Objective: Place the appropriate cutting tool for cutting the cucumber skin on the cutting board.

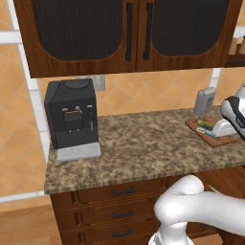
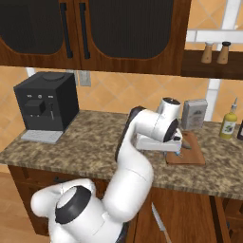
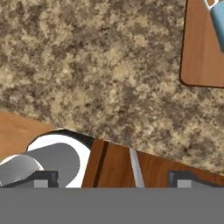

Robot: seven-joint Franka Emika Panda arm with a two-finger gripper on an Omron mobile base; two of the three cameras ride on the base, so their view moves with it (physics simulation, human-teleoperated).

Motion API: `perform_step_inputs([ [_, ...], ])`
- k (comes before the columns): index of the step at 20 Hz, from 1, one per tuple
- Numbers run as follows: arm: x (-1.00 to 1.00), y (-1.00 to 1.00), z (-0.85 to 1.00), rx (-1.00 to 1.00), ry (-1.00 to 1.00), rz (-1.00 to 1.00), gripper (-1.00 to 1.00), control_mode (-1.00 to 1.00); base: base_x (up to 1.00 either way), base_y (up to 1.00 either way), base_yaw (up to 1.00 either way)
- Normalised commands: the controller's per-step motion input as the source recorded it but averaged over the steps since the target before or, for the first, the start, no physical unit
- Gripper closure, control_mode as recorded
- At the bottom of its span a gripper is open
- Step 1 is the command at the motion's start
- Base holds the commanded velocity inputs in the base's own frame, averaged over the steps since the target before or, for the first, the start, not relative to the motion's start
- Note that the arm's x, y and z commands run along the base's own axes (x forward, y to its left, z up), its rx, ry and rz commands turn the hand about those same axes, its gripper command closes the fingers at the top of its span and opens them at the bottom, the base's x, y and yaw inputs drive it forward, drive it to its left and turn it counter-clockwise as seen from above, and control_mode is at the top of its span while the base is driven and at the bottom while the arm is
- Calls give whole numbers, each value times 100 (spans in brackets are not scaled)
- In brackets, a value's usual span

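The reddish-brown cutting board (image 1: 221, 141) lies at the counter's right end. On it rests the dark green cucumber (image 1: 206, 124), with the teal-handled cutting tool (image 1: 209, 133) beside it. My white hand hovers well above the counter's front edge, off to the side of the board (image 2: 190, 156), where a bit of the teal tool (image 2: 178, 153) peeks out from behind it. In the hand view my gripper (image 3: 113, 179) is open with nothing between its fingertips (image 3: 41, 178). It looks down at bare granite, and the board's corner (image 3: 201, 52) and the teal tool (image 3: 217, 17) lie at the top right, apart from the fingers.
A black coffee machine (image 1: 72, 115) stands at the counter's left end. A grey canister (image 2: 194, 114) sits behind the board and an oil bottle (image 2: 228, 123) stands further right. Two shakers (image 2: 214, 52) are on a shelf. Dark cabinets (image 1: 129, 33) hang overhead.
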Motion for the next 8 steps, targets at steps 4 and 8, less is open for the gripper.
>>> perform_step_inputs([
  [4,-100,100,2,0,-2,-19,-100,-100,0,0,0],
  [8,-100,97,8,0,-1,-15,-100,-100,0,0,0],
])
